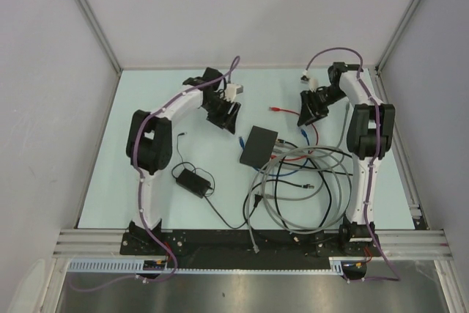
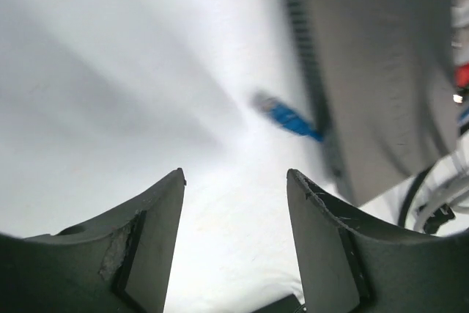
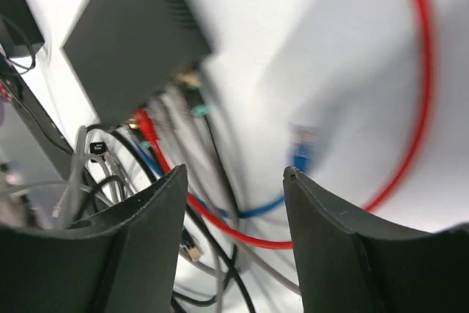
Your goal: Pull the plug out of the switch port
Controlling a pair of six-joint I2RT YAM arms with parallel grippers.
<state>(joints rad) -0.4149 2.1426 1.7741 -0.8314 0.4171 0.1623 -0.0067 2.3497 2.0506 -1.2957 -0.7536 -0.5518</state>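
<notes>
Top external, first: flat matte-black switch [image 1: 260, 144] lying slightly skewed near the middle of the table [image 1: 146, 93], plain on top. Fed along its right-hand edge by red, blue and grey leads [image 1: 282, 152] (too small there to tell one connector from another). Blurred from the right wrist, with a red lead [image 3: 419, 71] running up to the port edge. Just beside that edge, a tangle of cables [image 1: 308, 181] looping toward the right arm's base. Loose blue connector [image 2: 286, 116] near the switch's opposite side. Power adapter [image 1: 192, 179] well apart, near left. Left gripper [image 1: 223, 111] spread wide and empty, beyond the switch; right gripper [image 1: 311, 108] likewise spread and empty, over the leads.
</notes>
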